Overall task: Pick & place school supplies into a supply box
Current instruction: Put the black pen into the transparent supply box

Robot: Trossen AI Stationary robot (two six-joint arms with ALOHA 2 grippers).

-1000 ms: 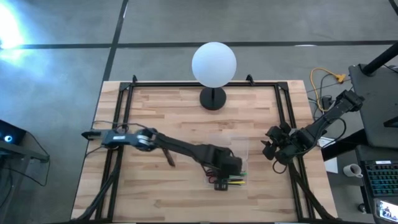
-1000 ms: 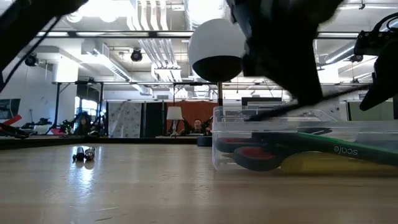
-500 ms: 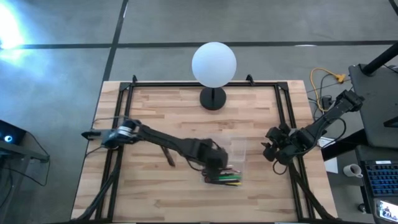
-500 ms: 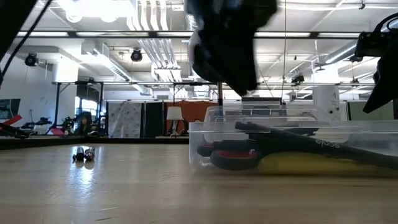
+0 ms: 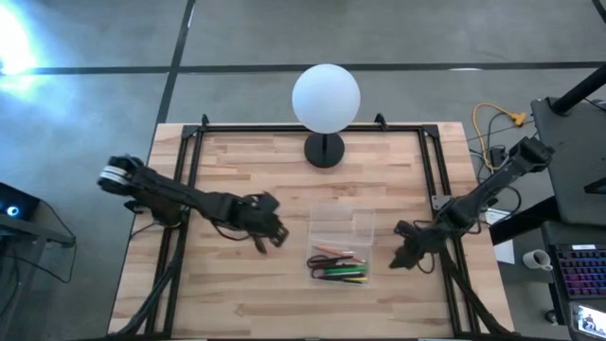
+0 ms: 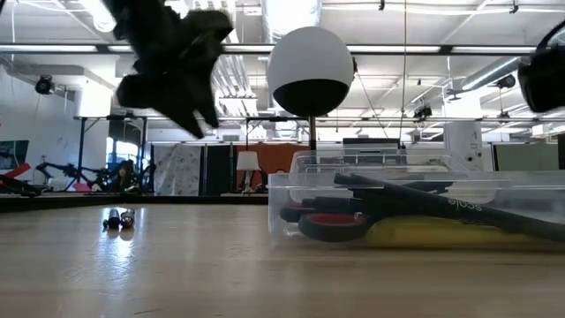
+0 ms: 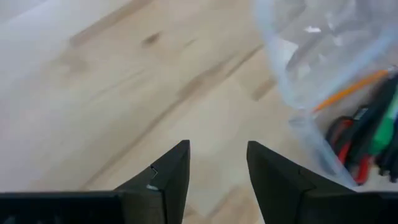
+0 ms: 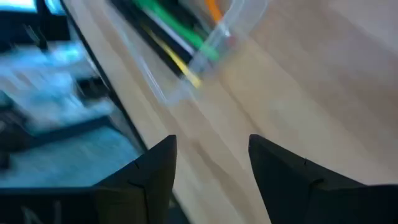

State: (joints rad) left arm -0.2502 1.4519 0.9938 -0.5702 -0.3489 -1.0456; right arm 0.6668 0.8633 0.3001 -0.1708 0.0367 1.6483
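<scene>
The clear supply box (image 5: 341, 242) stands on the wooden table right of centre. Inside it lie pens and pencils (image 5: 339, 268), green, yellow, orange and black, and red-handled scissors (image 6: 331, 221). My left gripper (image 5: 274, 230) hovers open to the left of the box, above bare wood, with nothing between its fingers (image 7: 168, 177). My right gripper (image 5: 400, 256) is open to the right of the box, pointing slantwise down at the box's near right corner (image 8: 205, 50). A short dark pen (image 5: 258, 244) lies on the table just beside the left gripper.
A white globe lamp (image 5: 326, 95) on a black base (image 5: 325, 150) stands at the far edge, behind the box. A black frame (image 5: 185, 180) runs along the table's edges. Bare wood stretches to the left and near side of the box.
My left gripper has drawn back from over the box's near end toward the table's left and has rolled about its own line. The box has slid a little to the left. My right gripper has tipped downward and come toward the near edge and the box.
</scene>
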